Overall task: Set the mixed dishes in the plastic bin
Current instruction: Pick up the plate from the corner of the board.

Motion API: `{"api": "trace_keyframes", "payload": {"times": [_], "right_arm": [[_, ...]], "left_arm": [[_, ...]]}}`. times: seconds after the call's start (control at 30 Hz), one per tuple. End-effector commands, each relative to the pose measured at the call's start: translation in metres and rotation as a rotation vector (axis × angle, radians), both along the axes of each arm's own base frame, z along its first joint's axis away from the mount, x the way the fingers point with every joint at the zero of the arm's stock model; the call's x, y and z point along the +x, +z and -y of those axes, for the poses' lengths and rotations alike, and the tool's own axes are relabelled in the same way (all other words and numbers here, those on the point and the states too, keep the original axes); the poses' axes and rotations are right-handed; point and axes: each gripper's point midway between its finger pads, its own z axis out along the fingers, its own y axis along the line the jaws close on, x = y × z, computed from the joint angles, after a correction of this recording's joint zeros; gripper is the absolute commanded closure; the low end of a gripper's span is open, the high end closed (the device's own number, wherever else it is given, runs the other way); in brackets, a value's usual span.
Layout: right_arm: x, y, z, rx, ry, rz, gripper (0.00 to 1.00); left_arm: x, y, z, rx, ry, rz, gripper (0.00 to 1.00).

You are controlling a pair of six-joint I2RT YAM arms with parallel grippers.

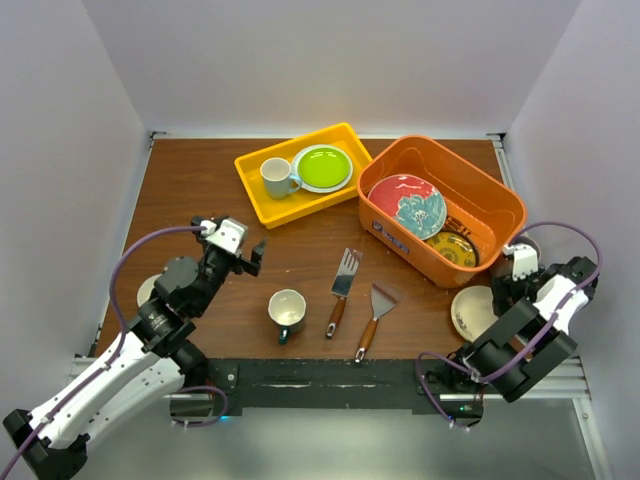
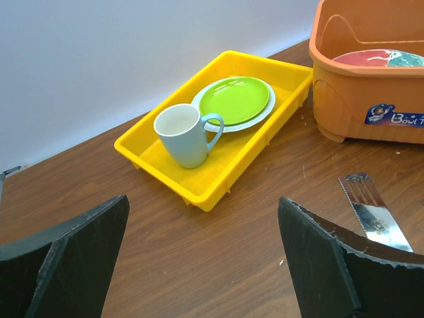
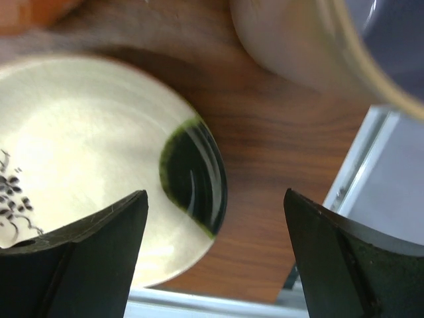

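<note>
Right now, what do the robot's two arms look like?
Both are white tubes with chunky black joints. A thin purple cable loops along the left arm, another along the right arm. Each wrist carries a small white box. The left gripper and right gripper have flat, dark, wedge-shaped fingers.

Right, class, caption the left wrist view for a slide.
Open left pincer faces yellow tray holding white mug and lime green plate beside orange bin.
</note>
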Motion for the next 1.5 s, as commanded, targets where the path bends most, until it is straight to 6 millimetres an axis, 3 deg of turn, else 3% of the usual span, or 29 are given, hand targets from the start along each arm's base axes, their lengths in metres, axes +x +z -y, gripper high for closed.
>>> {"api": "trace_keyframes", "payload": {"times": [0.0,0.2,0.33,0.4,0.5,0.67,1.1,1.23,1.47], "right_arm": [[-0.018,-0.003,-0.012,-0.011,0.062,-0.032,0.13],[-0.011,0.017,-0.013,-0.002,0.051,0.081,0.13],[-0.014,0.034,0.004,-0.014,0.002,0.129,0.14],[-0.024,0.035,0.011,-0.005,-0.039,0.126,0.14],[-0.039,0.027,0.012,0.055,-0.040,0.094,0.14],[-0.052,0.005,-0.009,0.244,0.014,0.047,0.16],[-0.053,-0.022,-0.004,0.223,-0.042,0.021,0.16],[-0.051,-0.032,-0.010,0.225,-0.034,-0.001,0.17],[-0.040,-0.035,-0.015,0.209,-0.027,-0.012,0.18]], "left_arm": [[0.003,0.007,-0.001,-0.035,0.011,0.024,0.00],[0.002,0.009,-0.002,-0.039,0.014,0.028,0.00],[0.002,0.009,-0.002,-0.041,0.014,0.031,0.00],[0.001,0.010,-0.002,-0.043,0.013,0.035,0.00],[0.001,0.010,-0.001,-0.044,0.005,0.034,0.00],[0.001,0.009,0.000,-0.041,0.001,0.031,0.00],[0.002,0.008,0.001,-0.036,0.004,0.025,0.00],[0.003,0.006,0.002,-0.032,0.002,0.020,0.00],[0.003,0.005,0.000,-0.029,0.010,0.016,0.00]]}}
